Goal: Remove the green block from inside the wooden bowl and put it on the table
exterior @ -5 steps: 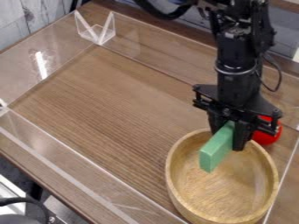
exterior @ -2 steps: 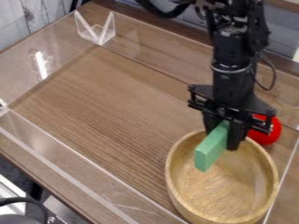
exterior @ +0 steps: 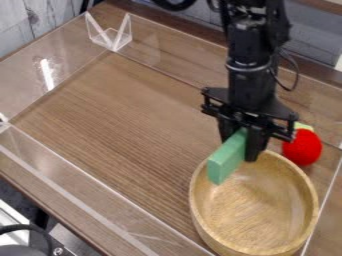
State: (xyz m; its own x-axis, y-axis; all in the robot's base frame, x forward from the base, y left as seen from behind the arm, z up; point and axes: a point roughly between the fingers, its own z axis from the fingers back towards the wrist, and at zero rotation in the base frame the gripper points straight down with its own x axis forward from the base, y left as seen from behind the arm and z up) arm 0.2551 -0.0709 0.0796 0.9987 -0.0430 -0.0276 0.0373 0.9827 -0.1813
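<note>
The green block (exterior: 227,160), a long, flat, plain light green bar, was held tilted in the closed gripper (exterior: 249,143). It was hung over the far left rim of the wooden bowl (exterior: 254,205), perhaps just clear of it, near the table's (exterior: 120,110) right edge.

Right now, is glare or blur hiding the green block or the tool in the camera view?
Camera view: the green block is sharp and evenly lit, clamped in the tool above the wooden bowl rim. Glare only streaks the clear plastic walls at the left, away from the work. The whole picture is soft and low in detail, and the dark tool shows little of its fingers.
</note>
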